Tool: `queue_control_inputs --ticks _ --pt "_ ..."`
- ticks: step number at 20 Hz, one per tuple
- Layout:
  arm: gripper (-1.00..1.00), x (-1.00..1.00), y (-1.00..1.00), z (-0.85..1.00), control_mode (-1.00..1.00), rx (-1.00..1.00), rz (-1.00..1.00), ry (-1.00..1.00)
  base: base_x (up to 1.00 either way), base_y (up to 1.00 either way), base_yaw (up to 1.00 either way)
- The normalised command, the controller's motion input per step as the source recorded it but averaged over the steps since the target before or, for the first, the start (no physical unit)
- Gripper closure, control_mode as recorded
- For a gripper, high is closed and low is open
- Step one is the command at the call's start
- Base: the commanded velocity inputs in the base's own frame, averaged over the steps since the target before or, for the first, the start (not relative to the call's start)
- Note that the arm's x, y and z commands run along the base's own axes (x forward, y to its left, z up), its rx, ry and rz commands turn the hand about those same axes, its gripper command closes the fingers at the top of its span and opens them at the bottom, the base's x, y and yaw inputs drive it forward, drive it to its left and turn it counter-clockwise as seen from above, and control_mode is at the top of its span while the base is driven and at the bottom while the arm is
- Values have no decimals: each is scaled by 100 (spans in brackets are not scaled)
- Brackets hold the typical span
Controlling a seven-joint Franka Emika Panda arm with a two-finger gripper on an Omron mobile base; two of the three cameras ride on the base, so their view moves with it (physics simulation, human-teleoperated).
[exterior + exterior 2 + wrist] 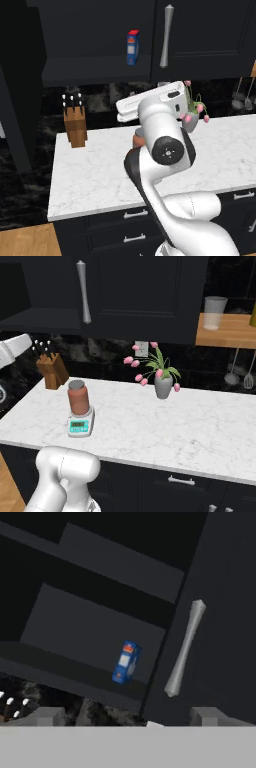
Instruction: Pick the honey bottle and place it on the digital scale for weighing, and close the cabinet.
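Note:
The honey bottle (78, 397), reddish-brown with a grey lid, stands upright on the small white digital scale (80, 425) near the counter's front left. In the left base view my arm hides most of the honey bottle (137, 139). The black cabinet (210, 40) above the counter has its right door shut behind a silver handle (166, 36). Its left door (20, 100) is swung out, showing the shelf. My gripper (129, 718) is open and empty, raised off the counter and facing the cabinet (225, 612) by its handle (185, 648).
A blue carton (132, 47) stands on the open cabinet shelf. A knife block (52, 371) sits at the counter's back left, and a vase of pink tulips (162, 383) mid-counter. A glass (215, 312) rests on a wooden shelf, with utensils (235, 371) hanging below it.

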Motion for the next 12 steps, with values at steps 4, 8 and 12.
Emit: queue_control_inputs --ticks 4,8,12 --pt "-100 -49 47 0 -100 16 0 -4 0 0 0" --pt "-100 -75 64 -15 -100 19 0 -10 0 0 0" --pt "-100 -100 54 -5 -100 20 0 -9 0 0 0"
